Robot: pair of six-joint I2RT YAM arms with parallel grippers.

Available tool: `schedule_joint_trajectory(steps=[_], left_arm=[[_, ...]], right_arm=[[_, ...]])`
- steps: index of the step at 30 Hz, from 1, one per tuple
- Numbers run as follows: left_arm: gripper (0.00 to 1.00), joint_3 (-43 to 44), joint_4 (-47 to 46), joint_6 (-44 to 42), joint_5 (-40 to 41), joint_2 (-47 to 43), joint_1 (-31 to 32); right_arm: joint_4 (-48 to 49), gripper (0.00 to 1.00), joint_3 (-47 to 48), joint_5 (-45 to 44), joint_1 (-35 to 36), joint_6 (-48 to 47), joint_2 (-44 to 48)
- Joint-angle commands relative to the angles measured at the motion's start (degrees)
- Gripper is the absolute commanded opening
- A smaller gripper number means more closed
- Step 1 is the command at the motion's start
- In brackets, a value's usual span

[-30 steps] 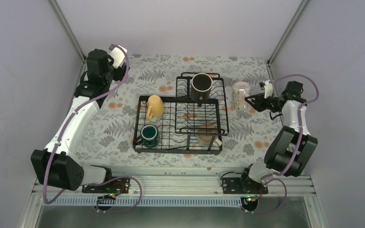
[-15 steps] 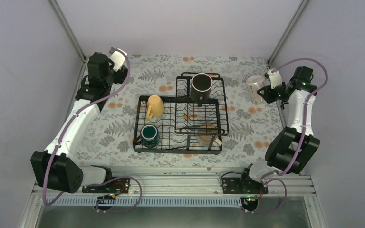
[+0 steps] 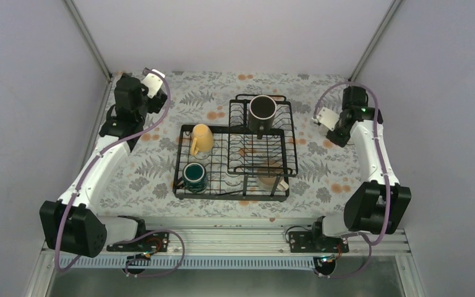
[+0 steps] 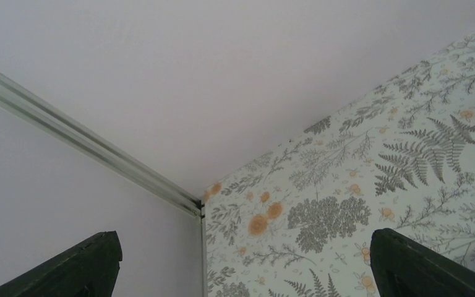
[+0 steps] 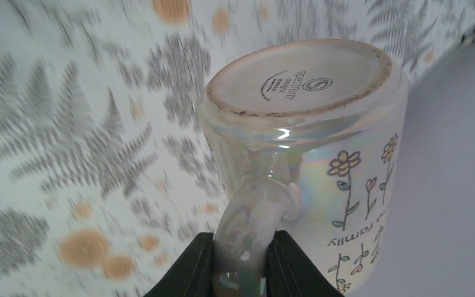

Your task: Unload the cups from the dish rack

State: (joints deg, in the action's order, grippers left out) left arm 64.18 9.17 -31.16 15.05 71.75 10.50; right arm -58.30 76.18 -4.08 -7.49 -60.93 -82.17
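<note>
White flowered mug, its handle tight in my right gripper; my left gripper wide apart.

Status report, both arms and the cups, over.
Left gripper open, empty, far-left corner. Right gripper shut on white mug handle, right of dish rack. Black mug, yellow mug, teal mug, cream mug in rack. No obstruction seen.
</note>
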Motion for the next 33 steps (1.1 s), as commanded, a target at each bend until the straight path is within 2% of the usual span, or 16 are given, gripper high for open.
schedule_joint_trajectory(steps=[1, 7, 17, 22, 30, 33], left_arm=[[1.0, -2.63, -3.33, -1.14, 1.28, -2.05, 0.17], [1.0, -6.52, -5.69, -2.32, 1.89, -3.49, -0.03], [1.0, -9.03, -7.59, -3.94, 1.33, -3.98, -1.19], [1.0, -9.51, -8.35, -3.88, 0.95, -3.27, -1.92], [1.0, -9.6, -8.89, -2.5, 0.42, -1.6, -1.98], [1.0, -9.4, -8.95, -2.29, 0.19, -1.34, -1.98]], right_arm=[[6.17, 0.04, -2.79, -22.34, 0.33, -9.41, 2.24], [6.87, 0.04, -3.89, -30.41, 0.74, -12.39, -1.09], [10.9, 0.04, -13.33, -43.59, 2.05, -15.72, -6.02], [16.33, 0.04, -16.76, -50.99, 2.58, -21.15, -7.03], [25.29, 0.04, -19.74, -56.3, 3.8, -27.32, -8.68], [26.23, 0.04, -20.91, -57.22, 4.88, -25.45, -10.52]])
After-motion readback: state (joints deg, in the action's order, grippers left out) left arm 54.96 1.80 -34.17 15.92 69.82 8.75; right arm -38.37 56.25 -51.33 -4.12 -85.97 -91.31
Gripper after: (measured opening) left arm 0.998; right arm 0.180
